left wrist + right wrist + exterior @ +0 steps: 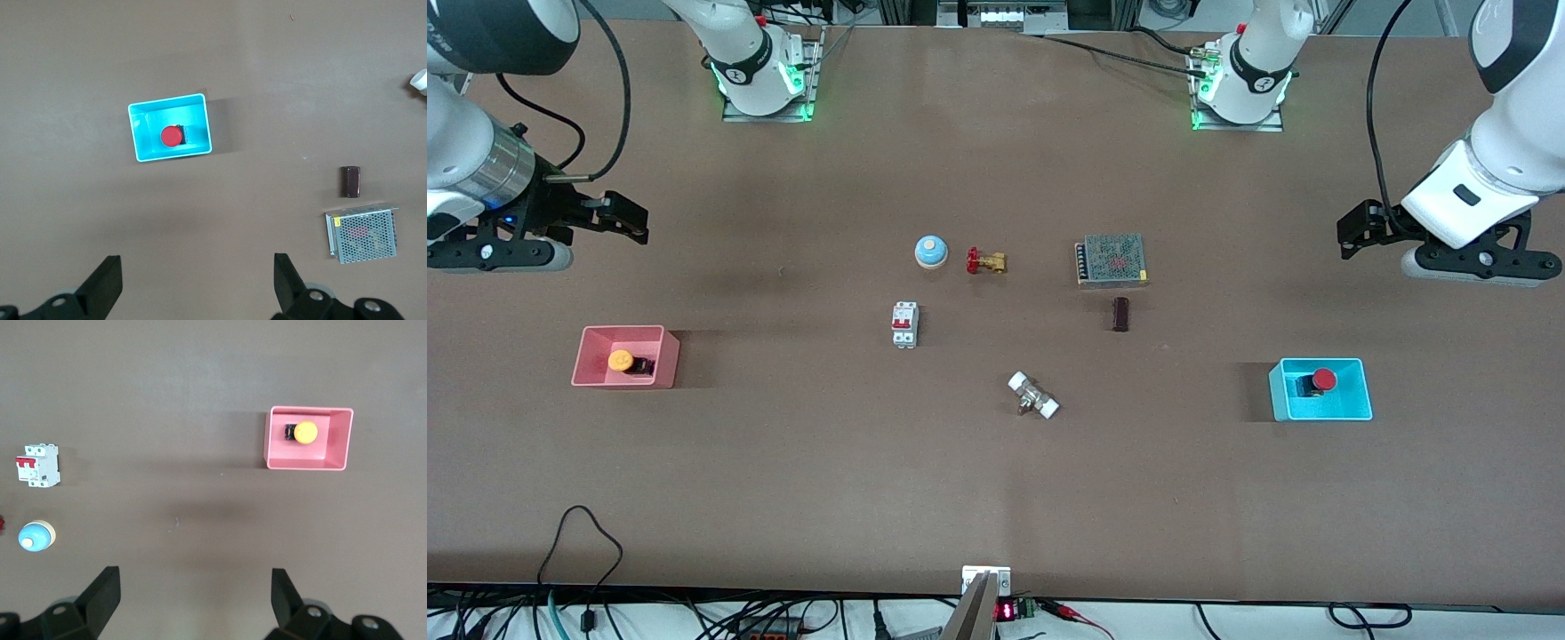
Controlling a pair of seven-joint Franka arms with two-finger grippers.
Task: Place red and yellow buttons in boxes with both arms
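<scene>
Yellow button point(622, 361) lies inside the pink box point(585, 372), toward my right arm's end of the table point(783, 498). Red button point(1322, 380) lies inside the cyan box point(1352, 411), toward my left arm's end. My right gripper point(633, 222) hangs above bare table, jaws spread wide, holding nothing. My left gripper point(1353, 233) hangs above bare table at its own end, jaws likewise wide apart and empty. Neither gripper touches a box.

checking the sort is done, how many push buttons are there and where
2. The yellow button lies in the pink box at the right arm's end; the red button lies in the cyan box at the left arm's end.
</scene>
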